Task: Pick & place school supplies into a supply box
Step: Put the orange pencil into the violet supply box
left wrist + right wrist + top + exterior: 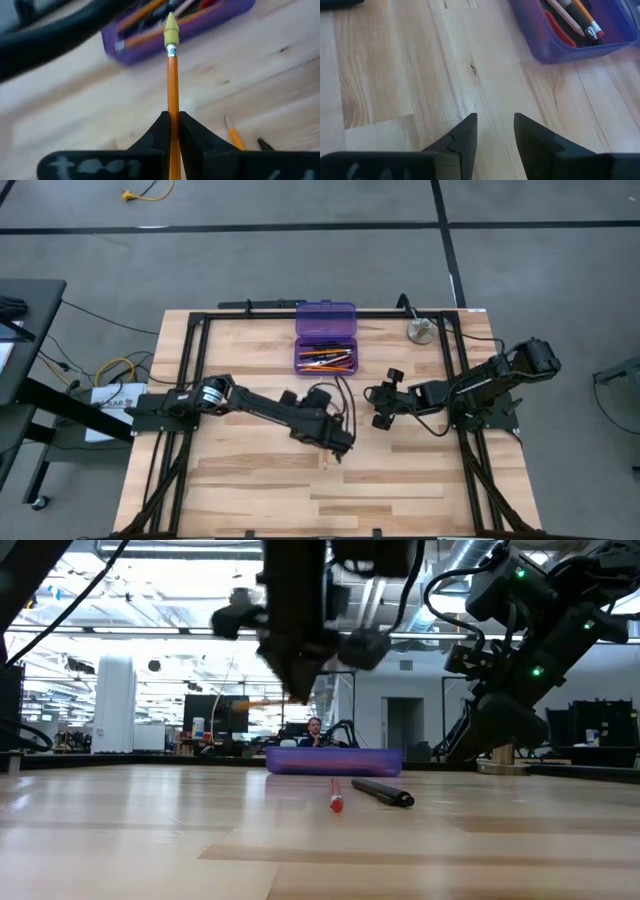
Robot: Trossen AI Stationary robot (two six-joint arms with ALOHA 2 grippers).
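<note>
- Your left gripper (pixel 172 131) hangs above the middle of the table (pixel 250 490), on the near side of the purple supply box (pixel 325 322); its jaws are pinched on an orange pencil (pixel 172 80), whose yellow cap eraser points toward the box.
- Under that gripper, in the left wrist view, a second pencil (pixel 234 135) lies on the wood beside a dark pen tip (pixel 264 145); in the low view, they show as a pencil and a black pen (pixel 382 792) lying in front of the box.
- The supply box stands open at the table's far edge, its lid folded back, with pencils, pens and red-handled scissors (pixel 560 31) inside.
- Your right gripper (pixel 495 131) waits right of centre, jaws spread and empty, over bare wood near the box.
- A round silver disc (pixel 420 331) rests right of the box.
</note>
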